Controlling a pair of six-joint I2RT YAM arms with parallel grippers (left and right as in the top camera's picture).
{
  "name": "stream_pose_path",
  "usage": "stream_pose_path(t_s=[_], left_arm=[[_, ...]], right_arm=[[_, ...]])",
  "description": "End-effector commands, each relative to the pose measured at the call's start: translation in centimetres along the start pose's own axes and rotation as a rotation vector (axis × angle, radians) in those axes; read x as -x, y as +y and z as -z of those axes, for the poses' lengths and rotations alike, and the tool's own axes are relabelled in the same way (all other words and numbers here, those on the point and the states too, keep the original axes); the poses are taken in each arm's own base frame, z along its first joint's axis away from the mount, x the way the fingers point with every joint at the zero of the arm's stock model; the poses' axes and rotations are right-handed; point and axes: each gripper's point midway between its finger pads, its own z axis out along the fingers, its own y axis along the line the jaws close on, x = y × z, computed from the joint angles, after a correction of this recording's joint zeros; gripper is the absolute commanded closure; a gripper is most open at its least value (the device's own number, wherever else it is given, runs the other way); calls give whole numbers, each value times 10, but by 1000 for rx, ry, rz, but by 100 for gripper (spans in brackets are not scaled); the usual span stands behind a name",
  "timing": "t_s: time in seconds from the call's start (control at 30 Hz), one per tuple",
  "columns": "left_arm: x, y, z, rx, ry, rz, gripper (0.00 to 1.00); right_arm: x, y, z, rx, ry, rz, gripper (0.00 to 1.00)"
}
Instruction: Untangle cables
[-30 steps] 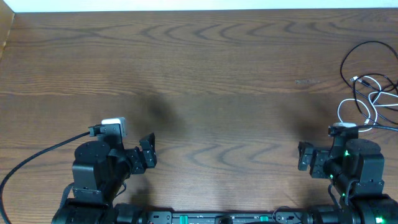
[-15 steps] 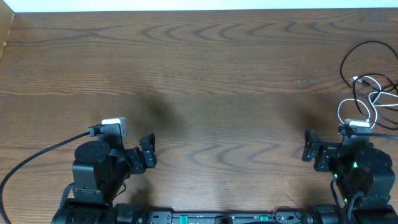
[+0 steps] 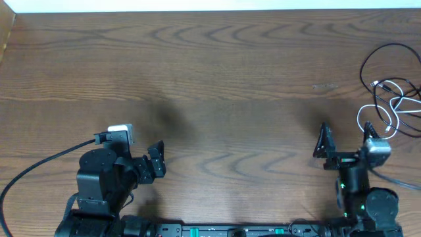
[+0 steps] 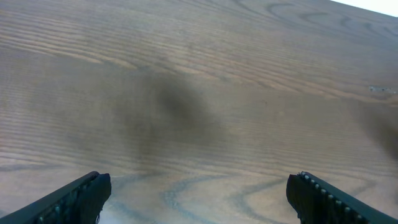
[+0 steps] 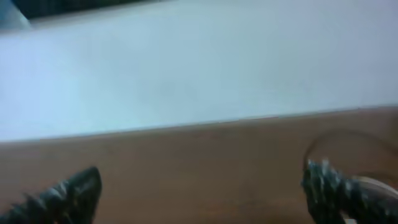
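Note:
The cables lie in a loose tangle at the table's right edge: a black cable (image 3: 376, 63) loops round the far side and a white cable (image 3: 389, 109) curls nearer my right arm. My right gripper (image 3: 346, 137) stands open just left of the tangle, touching nothing. In the blurred right wrist view this right gripper (image 5: 199, 196) has only bare wood between its fingers, and a faint dark cable loop (image 5: 318, 142) shows by the right finger. My left gripper (image 3: 158, 160) rests open at the front left, far from the cables. The left wrist view shows this left gripper (image 4: 199, 199) empty over wood.
The wooden table (image 3: 217, 79) runs to a white far edge (image 3: 210, 5). A thick black wire (image 3: 39, 164) trails from the left arm toward the front left corner. A wooden edge (image 3: 6, 33) stands at the far left.
My right arm has turned and reached away from the front edge, its open fingers now pointing toward the far side beside the cables. The left arm has not moved.

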Motion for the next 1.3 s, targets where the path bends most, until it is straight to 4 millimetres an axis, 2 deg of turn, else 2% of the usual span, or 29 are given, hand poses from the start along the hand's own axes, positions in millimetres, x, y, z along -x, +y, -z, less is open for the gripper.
stream_pose_path(t_s=[0.0, 0.13, 0.3, 0.4, 0.53, 0.97, 1.27], left_arm=[[-2, 3, -2, 13, 3, -7, 5], [-2, 3, -2, 13, 3, -7, 5], [-2, 3, -2, 13, 3, -7, 5], [-2, 3, -2, 13, 3, -7, 5], [-2, 3, -2, 13, 3, -7, 5], [-2, 3, -2, 13, 3, -7, 5], [-2, 3, -2, 13, 3, -7, 5]], right_arm=[[-9, 1, 0, 19, -64, -13, 1], [-16, 1, 0, 31, -120, -18, 1], [-20, 2, -1, 32, -105, 15, 1], [-32, 0, -2, 25, -58, 76, 1], [-84, -5, 1, 20, 154, 95, 1], [-85, 1, 1, 65, 155, 241, 1], [-85, -2, 1, 56, 155, 245, 1]])
